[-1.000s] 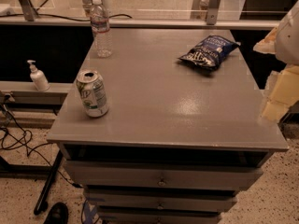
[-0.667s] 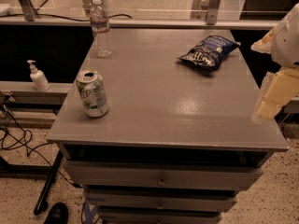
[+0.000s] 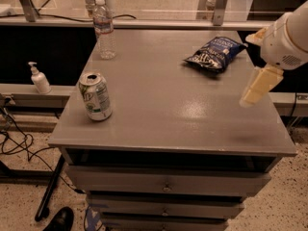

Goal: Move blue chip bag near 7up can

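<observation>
Grey and flat, the cabinet top [image 3: 163,114] offers a wide bare stretch across its middle and front, from the left edge to the right edge. Its front edge runs above a stack of drawers [image 3: 166,183], and the back edge meets a low rail with a glass pane behind it.

Standing upright near the front-left corner is the 7up can [image 3: 95,96], close to the left edge, with bare surface to its right and behind it. A clear water bottle [image 3: 103,29] stands upright near the back-left corner, well apart from the can.

Toward the back right lies the blue chip bag [image 3: 214,53], flat and crinkled, its long side running at a slant, well apart from the can and across the bare middle from it.

Over the right edge of the top hangs the gripper [image 3: 255,87], a cream-coloured piece below the white rounded arm [image 3: 288,38], angled down and to the left. It sits to the right of the bag and nearer the front, above the surface, touching neither the bag nor the top, and it holds nothing. It is spread wide open.

Off the cabinet, a white pump bottle [image 3: 39,78] stands on a lower ledge at left, and cables [image 3: 19,146] trail over the speckled floor.
</observation>
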Motion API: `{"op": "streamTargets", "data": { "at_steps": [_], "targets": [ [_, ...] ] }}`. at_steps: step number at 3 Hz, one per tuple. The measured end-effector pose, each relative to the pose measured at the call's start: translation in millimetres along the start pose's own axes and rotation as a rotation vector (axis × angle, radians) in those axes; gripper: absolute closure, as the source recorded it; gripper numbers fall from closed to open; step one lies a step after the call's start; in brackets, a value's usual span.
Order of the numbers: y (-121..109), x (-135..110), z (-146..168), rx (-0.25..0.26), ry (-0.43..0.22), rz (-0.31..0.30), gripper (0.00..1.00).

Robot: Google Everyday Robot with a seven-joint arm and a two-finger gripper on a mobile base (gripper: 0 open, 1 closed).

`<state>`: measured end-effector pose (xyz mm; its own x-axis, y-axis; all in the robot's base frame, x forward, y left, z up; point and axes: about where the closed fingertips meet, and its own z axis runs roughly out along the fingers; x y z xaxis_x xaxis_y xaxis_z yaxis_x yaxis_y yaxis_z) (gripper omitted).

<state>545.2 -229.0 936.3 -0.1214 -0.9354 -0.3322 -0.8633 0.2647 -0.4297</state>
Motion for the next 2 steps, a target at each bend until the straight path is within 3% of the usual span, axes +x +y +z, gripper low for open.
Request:
{"op": "streamTargets", "data": {
  "at_steps": [1,2],
  "targets": [
    [-40.4,2.2,33.0,0.062,-0.051,0.024,0.00],
    [-72.6,5.7,65.0,0.094,-0.099,0.102,0.00]
  ]
}}
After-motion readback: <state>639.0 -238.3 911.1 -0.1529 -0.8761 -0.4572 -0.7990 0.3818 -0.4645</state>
